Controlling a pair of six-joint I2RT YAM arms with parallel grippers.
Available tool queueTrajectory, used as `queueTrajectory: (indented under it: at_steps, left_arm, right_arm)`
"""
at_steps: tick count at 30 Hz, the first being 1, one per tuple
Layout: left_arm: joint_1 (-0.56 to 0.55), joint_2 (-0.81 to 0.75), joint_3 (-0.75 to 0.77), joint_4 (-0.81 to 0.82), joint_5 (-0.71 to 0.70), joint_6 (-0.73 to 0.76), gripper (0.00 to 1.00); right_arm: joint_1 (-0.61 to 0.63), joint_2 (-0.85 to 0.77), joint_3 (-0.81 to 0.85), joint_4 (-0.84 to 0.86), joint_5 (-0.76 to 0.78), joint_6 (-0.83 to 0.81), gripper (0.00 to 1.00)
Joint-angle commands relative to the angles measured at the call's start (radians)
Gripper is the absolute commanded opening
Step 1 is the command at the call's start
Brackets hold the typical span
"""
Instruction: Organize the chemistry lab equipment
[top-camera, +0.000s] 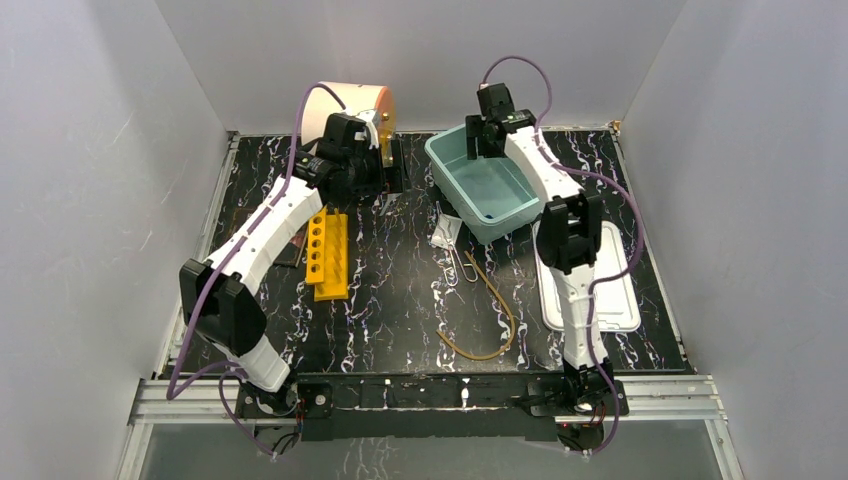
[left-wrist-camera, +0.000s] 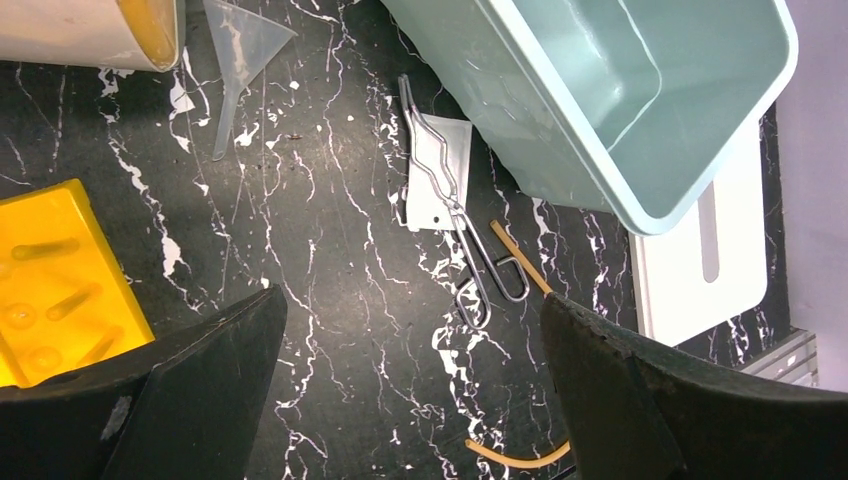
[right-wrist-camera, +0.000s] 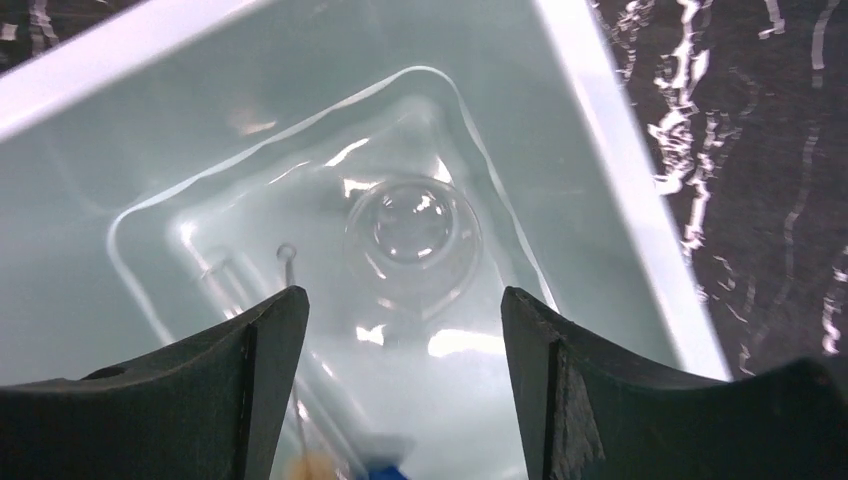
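**Right pincer** (right-wrist-camera: 400, 385): jaws spread wide, nothing gripped. It hangs over the far corner of the teal bin (right-wrist-camera: 120, 130), both fingers (right-wrist-camera: 570, 400) above the bin floor.

**Small glass dish** (right-wrist-camera: 412, 235): on the bin floor, upright, just ahead of the right pincer's gap and apart from both fingers.

**Teal bin, other contents:** 2 thin clear rods, left of the dish. At the lower edge of the right wrist view sits a blurred blue tip (right-wrist-camera: 385, 468) with a tan blur beside it; whether it touches the pincer cannot be told.

**Left pincer** (left-wrist-camera: 410, 385): jaws spread wide, nothing gripped. It hangs over bare tabletop (top-camera: 400, 300) beside the cream drum (top-camera: 360, 108).

**On the tabletop, ahead of the left pincer:**
- Clear funnel (left-wrist-camera: 240, 50), lying on its side, mouth near the drum.
- Wire tongs (left-wrist-camera: 450, 215), lying partly across a small white card (left-wrist-camera: 440, 170), just beside the bin's near wall.
- Tan rubber loop (top-camera: 490, 312), near the tongs' handle end, toward the front edge.
- Yellow tube rack (top-camera: 327, 255), left of the left pincer, well apart from the bin. What its holes contain cannot be told.

**White lid** (top-camera: 610, 290): flat on the table at the bin's near right side, under the right arm.
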Motion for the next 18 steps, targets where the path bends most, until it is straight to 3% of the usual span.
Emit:
queueTrajectory:
  at_steps: [1, 8, 14, 18]
  left_arm:
    - [0.001, -0.084, 0.007, -0.025, -0.038, 0.054, 0.98]
    - [0.001, -0.105, -0.003, -0.040, -0.120, 0.067, 0.98]
    - [0.001, -0.096, -0.003, -0.032, -0.094, 0.075, 0.98]
    - [0.001, -0.088, -0.019, -0.020, -0.057, 0.043, 0.98]
  right_arm:
    - [0.001, -0.248, -0.091, 0.008, 0.009, 0.012, 0.78]
    - [0.001, -0.527, -0.358, -0.002, 0.013, 0.009, 0.77]
    - [0.023, -0.810, -0.655, 0.023, -0.234, -0.081, 0.77]
    - [0.098, -0.986, -0.822, 0.059, -0.249, -0.107, 0.78]
